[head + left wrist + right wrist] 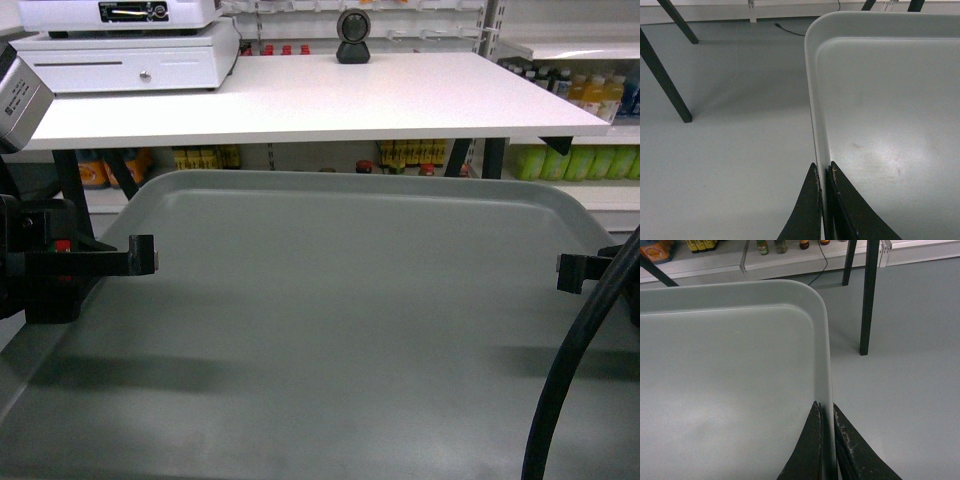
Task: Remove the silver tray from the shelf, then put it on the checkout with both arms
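Grey floor (730, 150); drinks shelves (575, 150) behind.

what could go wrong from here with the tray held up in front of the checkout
The silver tray is held only by thin rim pinches from the left gripper and right gripper; uneven arm motion could twist it free. Its far edge sits below the checkout top, so advancing without lifting may hit the tabletop edge.

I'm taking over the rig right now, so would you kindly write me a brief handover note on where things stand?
Left pincer: shut on the silver tray's left rim.
Right pincer: shut on the tray's right rim.
Tray: off the shelf, held in the air between both arms, in front of the checkout table and lower than its top.
Done: tray taken and carried to the checkout.
Left: raise it over the tabletop, set it down, open both pincers.
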### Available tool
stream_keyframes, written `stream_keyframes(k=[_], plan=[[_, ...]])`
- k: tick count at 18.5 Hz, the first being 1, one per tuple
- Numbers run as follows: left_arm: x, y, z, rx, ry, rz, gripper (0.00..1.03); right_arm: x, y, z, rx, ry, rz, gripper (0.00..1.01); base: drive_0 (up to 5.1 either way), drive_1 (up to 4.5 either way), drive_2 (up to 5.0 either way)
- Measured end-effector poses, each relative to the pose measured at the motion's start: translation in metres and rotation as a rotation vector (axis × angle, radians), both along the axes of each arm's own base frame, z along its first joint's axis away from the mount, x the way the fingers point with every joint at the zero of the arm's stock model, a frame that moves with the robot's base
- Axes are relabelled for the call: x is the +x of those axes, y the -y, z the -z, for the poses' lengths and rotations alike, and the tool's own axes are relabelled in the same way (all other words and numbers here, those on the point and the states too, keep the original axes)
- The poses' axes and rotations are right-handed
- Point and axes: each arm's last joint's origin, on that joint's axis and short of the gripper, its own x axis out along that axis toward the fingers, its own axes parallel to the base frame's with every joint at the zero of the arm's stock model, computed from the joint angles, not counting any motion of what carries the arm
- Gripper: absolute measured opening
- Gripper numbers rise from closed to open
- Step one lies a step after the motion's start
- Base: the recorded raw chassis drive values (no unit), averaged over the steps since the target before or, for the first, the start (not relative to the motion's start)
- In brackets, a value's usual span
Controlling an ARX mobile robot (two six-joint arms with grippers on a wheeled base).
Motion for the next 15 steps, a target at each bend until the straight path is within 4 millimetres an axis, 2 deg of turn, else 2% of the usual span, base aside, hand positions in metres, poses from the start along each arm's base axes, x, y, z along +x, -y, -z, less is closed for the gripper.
stream_keyframes(k=[1, 5, 15], plan=[[0.0, 0.0, 0.0, 0.0, 0.0, 0.0, 0.03, 0.0, 0.0, 0.0, 0.0, 0.0, 0.0, 0.03, -5.1, 2.37, 2.4], [-0.0002, -0.0001, 0.0003, 0.001, -0.003, 0.0, 0.03, -0.0002, 0.0, 0.0002, -0.001, -0.002, 0.0, 0.03, 0.0, 0.0, 0.0], [0.0, 0.0003, -0.0002, 0.0, 0.002, 0.001, 0.03, -0.0002, 0.0001, 0.0001, -0.001, -0.001, 0.001, 0.03, 0.0, 4.38, -4.3]])
